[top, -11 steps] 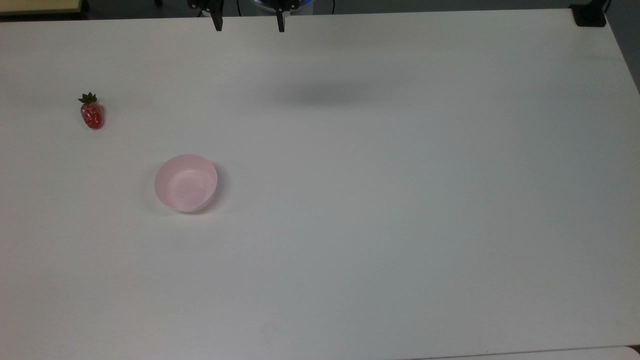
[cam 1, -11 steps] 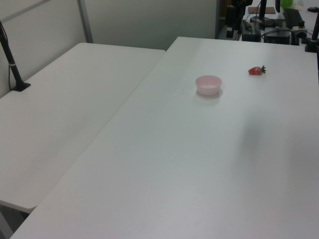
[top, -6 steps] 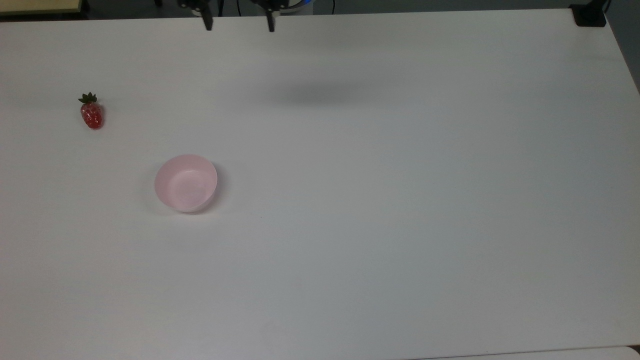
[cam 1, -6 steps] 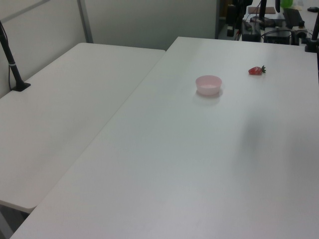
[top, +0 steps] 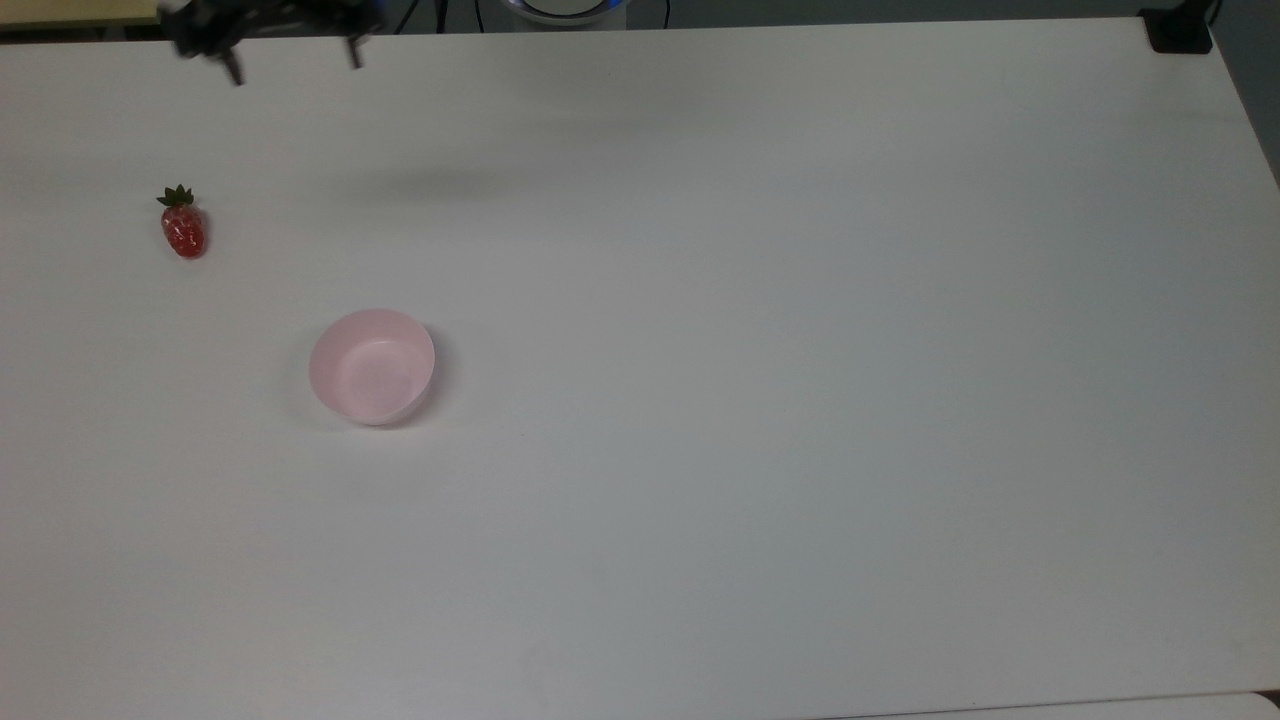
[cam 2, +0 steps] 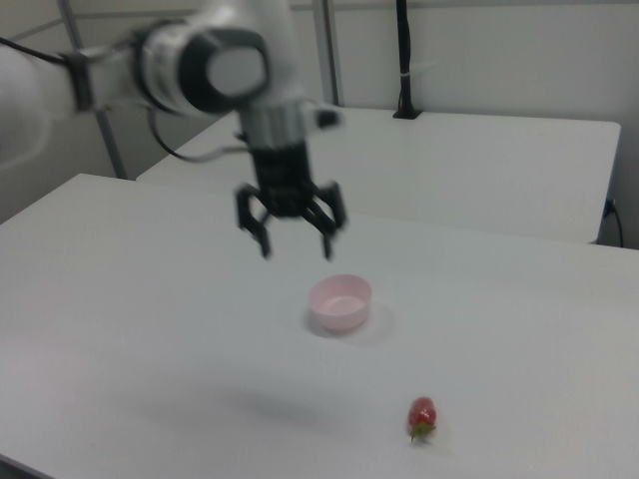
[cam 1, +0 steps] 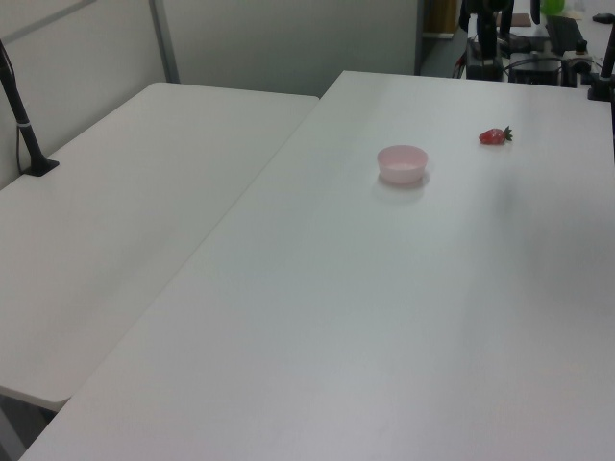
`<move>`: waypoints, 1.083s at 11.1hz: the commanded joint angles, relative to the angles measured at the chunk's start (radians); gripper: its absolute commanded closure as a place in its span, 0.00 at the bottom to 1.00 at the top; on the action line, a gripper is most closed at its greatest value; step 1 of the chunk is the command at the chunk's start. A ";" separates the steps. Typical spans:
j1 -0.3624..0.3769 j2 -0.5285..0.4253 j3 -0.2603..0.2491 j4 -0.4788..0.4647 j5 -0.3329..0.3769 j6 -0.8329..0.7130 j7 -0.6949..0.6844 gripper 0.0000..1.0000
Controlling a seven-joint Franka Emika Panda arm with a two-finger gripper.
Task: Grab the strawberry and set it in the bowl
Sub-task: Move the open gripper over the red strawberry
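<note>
White table fills the scene, grey wall behind. Strawberry lies lengthwise, leafy cap toward the top view's top, apart from the bowl. Gripper hangs spread, empty.

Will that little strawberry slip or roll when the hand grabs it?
The strawberry looks glossy, so it may slip between the fingers. It lies on its side on the table and is rounded, so a nudge could roll it. It looks small, so probably light.

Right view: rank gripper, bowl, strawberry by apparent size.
1. gripper, though it hangs off the table and may be nearer the camera
2. bowl, clearly narrower than the gripper's open finger spread
3. strawberry, smallest
</note>
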 commanded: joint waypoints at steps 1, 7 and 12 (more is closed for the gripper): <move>-0.132 0.115 -0.001 -0.034 -0.030 0.170 -0.124 0.00; -0.226 0.282 -0.016 -0.092 -0.053 0.470 -0.137 0.02; -0.223 0.373 -0.016 -0.094 -0.091 0.522 -0.099 0.14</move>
